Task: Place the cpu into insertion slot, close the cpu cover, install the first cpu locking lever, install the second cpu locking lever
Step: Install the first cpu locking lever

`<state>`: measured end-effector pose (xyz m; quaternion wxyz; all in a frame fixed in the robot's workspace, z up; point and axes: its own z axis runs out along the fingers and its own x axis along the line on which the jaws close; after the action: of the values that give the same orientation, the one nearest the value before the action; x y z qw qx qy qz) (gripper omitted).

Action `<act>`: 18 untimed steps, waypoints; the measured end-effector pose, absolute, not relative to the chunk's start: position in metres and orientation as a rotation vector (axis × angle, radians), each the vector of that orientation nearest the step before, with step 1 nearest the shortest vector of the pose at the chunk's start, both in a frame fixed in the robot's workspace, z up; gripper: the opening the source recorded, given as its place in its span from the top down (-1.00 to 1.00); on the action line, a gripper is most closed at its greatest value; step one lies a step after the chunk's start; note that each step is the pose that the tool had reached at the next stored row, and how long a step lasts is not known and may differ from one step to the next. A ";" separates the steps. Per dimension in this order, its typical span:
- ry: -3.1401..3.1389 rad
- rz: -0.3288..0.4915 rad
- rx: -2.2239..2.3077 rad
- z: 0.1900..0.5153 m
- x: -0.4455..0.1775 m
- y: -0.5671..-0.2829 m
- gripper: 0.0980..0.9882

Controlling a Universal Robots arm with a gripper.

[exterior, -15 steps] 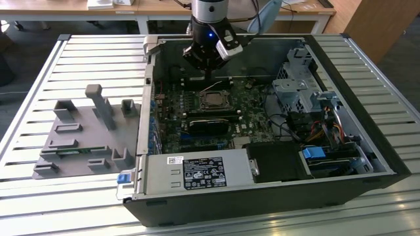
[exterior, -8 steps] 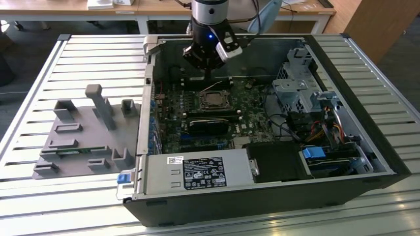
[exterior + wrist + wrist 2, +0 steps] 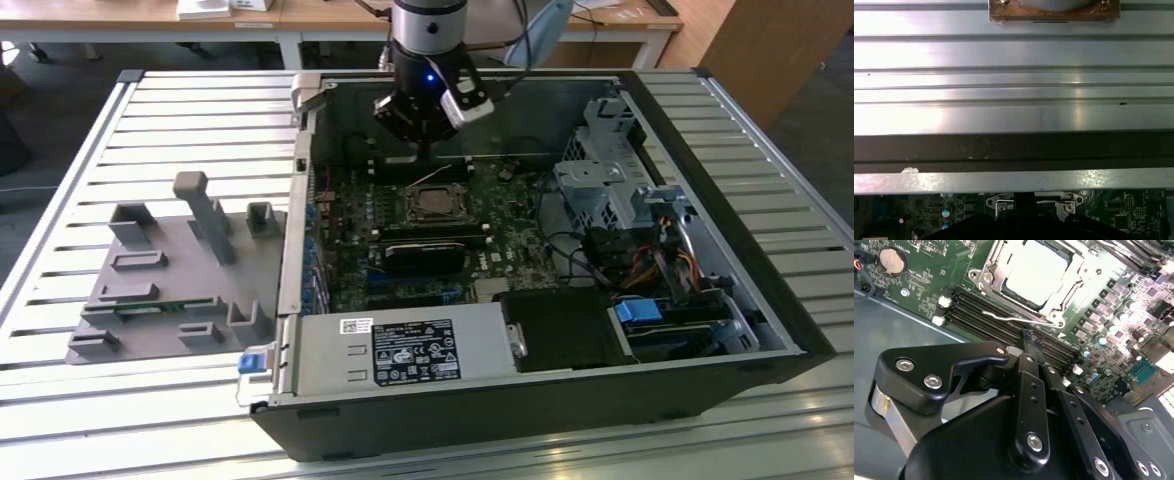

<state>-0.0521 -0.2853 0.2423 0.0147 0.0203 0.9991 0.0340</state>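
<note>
The cpu [image 3: 1038, 271] is a small flat square with a shiny grey top. It lies flat in the insertion slot [image 3: 411, 205] on the green board [image 3: 929, 270]. The cpu cover [image 3: 995, 276] — a thin metal frame with a square hole — lies flat around it, so the chip's top shows through the hole. A thin silver wire locking lever [image 3: 1014, 317] runs along one side of the frame, just beside it — I cannot tell if it is hooked down.

Room lies open above the cpu cover [image 3: 1077, 267], hemmed by drive cage [image 3: 601, 185] and chassis wall [image 3: 350, 120].
</note>
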 end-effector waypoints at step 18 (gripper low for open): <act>3.111 0.105 0.042 0.232 -0.043 -0.287 0.98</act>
<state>-0.0431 -0.2867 0.2316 0.0144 0.0135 0.9992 0.0336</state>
